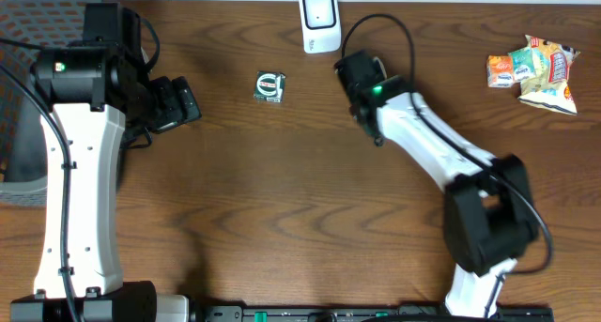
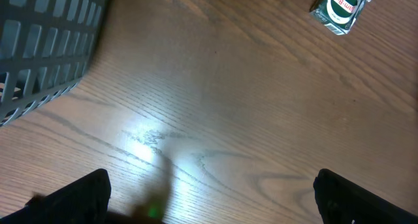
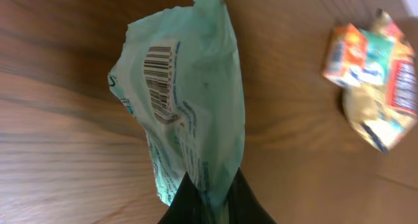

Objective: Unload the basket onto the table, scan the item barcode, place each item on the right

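Observation:
My right gripper [image 3: 212, 185] is shut on the lower end of a pale green packet [image 3: 189, 100], the item. The packet stands up from the jaws, and its black barcode [image 3: 159, 74] shows on the upper left face. In the overhead view the right gripper [image 1: 355, 73] hangs just right of the white scanner [image 1: 319, 22] at the table's far edge; the packet hardly shows there. My left gripper [image 1: 183, 101] hovers over bare wood at the left. Its black fingers [image 2: 78, 198] stand wide apart with nothing between them.
A small dark green packet [image 1: 269, 85] lies on the table left of the scanner and also shows in the left wrist view [image 2: 339, 8]. A pile of bright snack packets [image 1: 535, 70] sits far right. A grey slatted basket [image 1: 28, 97] stands at the left edge.

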### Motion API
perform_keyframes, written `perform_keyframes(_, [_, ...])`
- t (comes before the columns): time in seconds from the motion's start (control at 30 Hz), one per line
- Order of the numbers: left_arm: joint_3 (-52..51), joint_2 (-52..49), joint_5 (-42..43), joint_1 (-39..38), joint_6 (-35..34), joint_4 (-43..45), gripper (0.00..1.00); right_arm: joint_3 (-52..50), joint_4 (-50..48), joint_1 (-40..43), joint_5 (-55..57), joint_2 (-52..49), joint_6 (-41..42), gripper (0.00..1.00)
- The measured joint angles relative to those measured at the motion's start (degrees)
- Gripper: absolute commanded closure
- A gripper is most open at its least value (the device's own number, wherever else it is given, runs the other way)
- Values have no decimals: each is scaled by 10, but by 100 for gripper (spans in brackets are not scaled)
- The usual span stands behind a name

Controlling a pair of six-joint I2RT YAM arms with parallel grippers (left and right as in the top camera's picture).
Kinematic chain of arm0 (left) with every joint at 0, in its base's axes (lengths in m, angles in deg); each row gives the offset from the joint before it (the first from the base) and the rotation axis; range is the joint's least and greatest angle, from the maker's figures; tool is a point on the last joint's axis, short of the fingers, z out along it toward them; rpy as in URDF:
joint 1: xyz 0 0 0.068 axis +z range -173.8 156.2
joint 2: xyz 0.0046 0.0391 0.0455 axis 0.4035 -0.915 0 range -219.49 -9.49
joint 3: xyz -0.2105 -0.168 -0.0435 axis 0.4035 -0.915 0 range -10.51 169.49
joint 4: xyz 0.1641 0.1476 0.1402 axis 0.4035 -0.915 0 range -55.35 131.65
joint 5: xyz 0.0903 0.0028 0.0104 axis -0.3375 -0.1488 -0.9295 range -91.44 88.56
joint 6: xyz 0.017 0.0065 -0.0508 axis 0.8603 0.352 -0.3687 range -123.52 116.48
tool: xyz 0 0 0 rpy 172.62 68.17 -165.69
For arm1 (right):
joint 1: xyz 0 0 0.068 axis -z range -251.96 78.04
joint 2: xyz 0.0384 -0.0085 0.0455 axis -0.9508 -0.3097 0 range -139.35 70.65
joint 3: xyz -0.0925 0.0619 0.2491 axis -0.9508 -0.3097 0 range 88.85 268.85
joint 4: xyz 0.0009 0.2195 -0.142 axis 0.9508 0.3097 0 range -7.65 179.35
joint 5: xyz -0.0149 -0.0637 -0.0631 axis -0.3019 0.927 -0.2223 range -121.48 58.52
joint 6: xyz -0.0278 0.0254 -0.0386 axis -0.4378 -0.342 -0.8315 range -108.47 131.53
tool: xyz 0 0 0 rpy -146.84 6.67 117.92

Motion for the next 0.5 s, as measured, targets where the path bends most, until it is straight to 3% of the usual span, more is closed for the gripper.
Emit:
perform_keyframes(0.1, [0,0,0,0,0,0,3,-1,17,-13,41,-36,15,98])
perform_keyframes(0.27, [0,0,0,0,0,0,2,-2,58,-48,53,-68,39,82])
perform_keyframes(0.33, [0,0,0,0,0,0,2,-2,66,-60,37,-68,42,74])
perform_keyframes(0.5, [0,0,0,0,0,0,2,-2,87,-96,-77,-68,47,73])
